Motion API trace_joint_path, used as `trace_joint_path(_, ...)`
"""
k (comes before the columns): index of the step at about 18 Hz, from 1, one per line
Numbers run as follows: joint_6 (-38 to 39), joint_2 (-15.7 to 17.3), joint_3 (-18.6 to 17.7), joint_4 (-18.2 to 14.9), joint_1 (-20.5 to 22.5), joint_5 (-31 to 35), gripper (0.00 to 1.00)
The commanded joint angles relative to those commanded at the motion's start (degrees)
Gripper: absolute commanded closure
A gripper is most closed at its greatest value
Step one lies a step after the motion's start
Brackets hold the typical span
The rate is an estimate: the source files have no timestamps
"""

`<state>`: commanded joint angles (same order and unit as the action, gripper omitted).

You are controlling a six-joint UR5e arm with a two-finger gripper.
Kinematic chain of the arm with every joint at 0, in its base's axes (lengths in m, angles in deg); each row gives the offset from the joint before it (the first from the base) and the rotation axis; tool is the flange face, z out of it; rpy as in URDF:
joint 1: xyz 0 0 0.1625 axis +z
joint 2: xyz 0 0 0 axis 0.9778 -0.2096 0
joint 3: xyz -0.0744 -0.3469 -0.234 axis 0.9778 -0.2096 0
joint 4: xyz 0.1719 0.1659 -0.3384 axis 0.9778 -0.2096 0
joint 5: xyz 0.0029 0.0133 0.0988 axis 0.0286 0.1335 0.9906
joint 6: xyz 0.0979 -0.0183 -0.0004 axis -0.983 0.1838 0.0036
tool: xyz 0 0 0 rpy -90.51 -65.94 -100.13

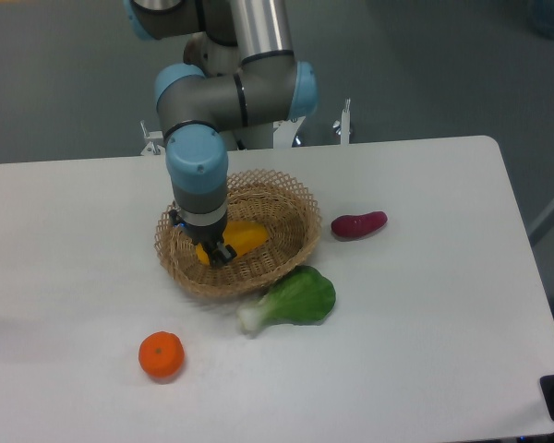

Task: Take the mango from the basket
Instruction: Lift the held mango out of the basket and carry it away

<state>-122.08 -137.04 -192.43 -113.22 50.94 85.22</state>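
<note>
The yellow-orange mango [246, 237] lies inside the round woven basket [291, 221] near the middle of the table. My gripper [216, 251] points straight down into the basket at the mango's left end. Its dark fingers [222, 255] sit against the fruit and appear shut on it. The gripper body hides the left part of the mango, and a small yellow patch shows left of the fingers. The mango is still low in the basket.
A green leafy vegetable [294, 299] lies against the basket's front right rim. A purple-red sweet potato [358, 223] rests to the right of the basket. An orange tangerine [161, 355] sits at the front left. The arm's elbow [235, 92] stands behind the basket.
</note>
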Motion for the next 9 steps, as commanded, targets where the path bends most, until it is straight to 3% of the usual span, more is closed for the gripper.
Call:
trace_joint_path(5,-1.6,-0.3,9.5,-5.2,5.0,-0.1,0.55)
trace_joint_path(9,-1.6,-5.9,17.9,-5.5,9.0,0.2,0.55)
